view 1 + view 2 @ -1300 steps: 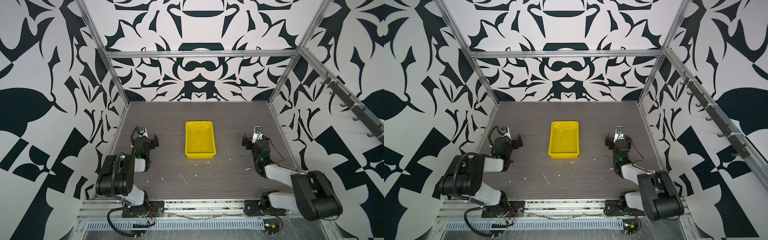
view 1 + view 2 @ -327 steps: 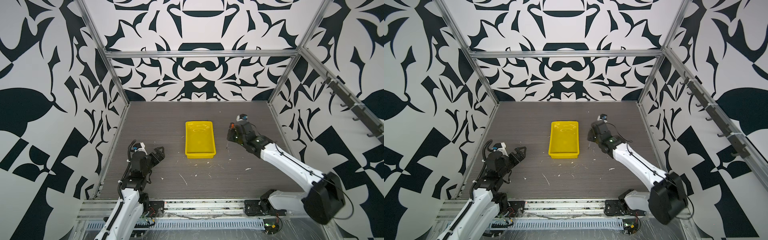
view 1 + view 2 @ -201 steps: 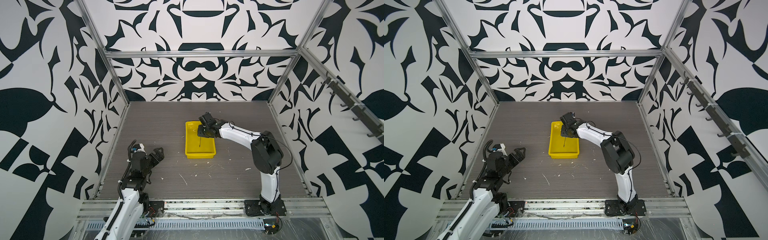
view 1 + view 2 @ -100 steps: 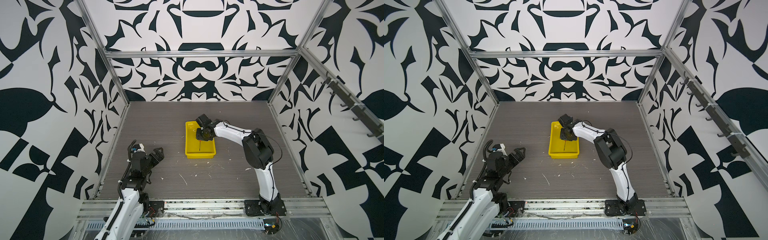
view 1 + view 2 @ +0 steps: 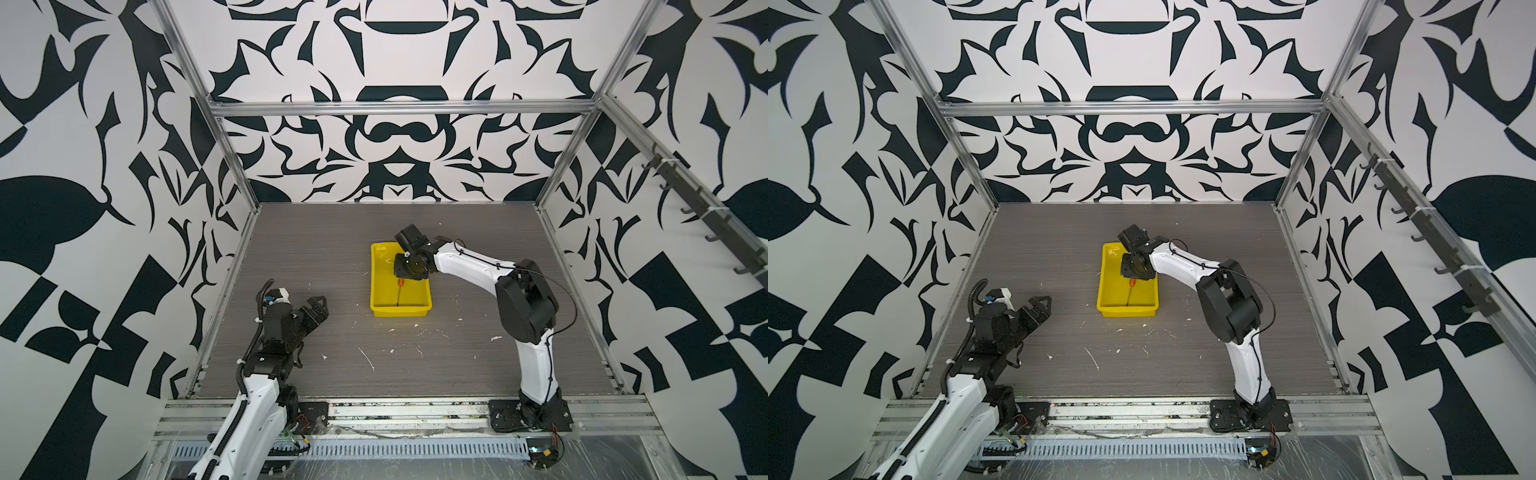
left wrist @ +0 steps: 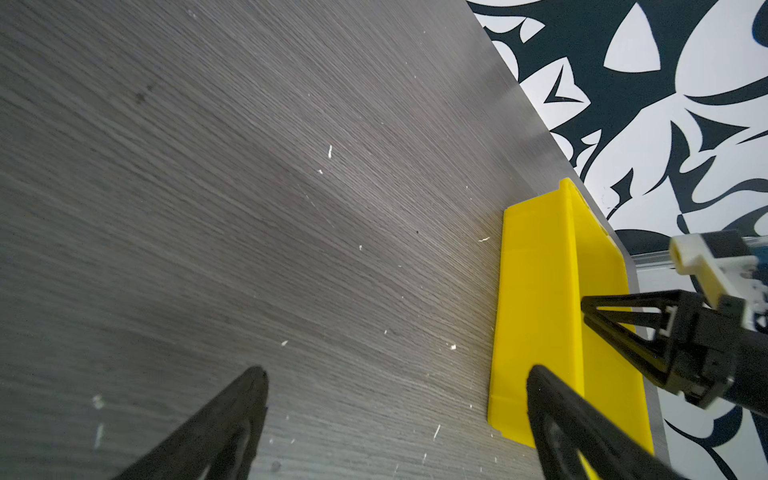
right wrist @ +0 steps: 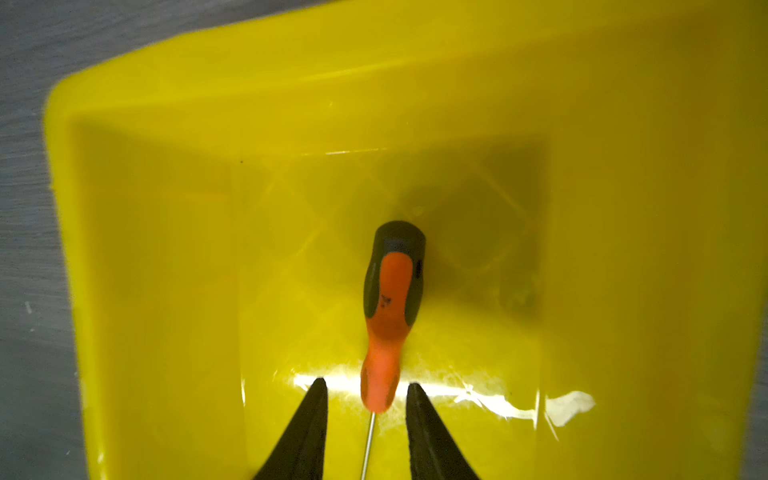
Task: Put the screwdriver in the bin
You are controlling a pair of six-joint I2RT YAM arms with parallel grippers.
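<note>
The yellow bin (image 5: 376, 286) (image 5: 1103, 286) sits mid-table. The screwdriver (image 7: 392, 299), orange handle with dark accents, lies on the bin floor. In both top views only its shaft and a bit of orange (image 5: 400, 291) (image 5: 1130, 291) show below the right wrist. My right gripper (image 7: 365, 386) points down into the bin (image 7: 166, 249); it is open, a finger on each side of the handle's narrow end with a gap on both sides. My left gripper (image 5: 320, 305) (image 6: 395, 374) is open and empty, low over the table left of the bin (image 6: 536, 299).
White flecks (image 5: 365, 357) lie scattered on the grey table in front of the bin. Patterned walls and aluminium frame posts (image 5: 232, 166) close in the workspace. The right arm (image 5: 523, 299) arches across from the front right.
The right gripper's jaws have parted and let go of the screwdriver, which now lies in the bin. The left arm has also moved.
</note>
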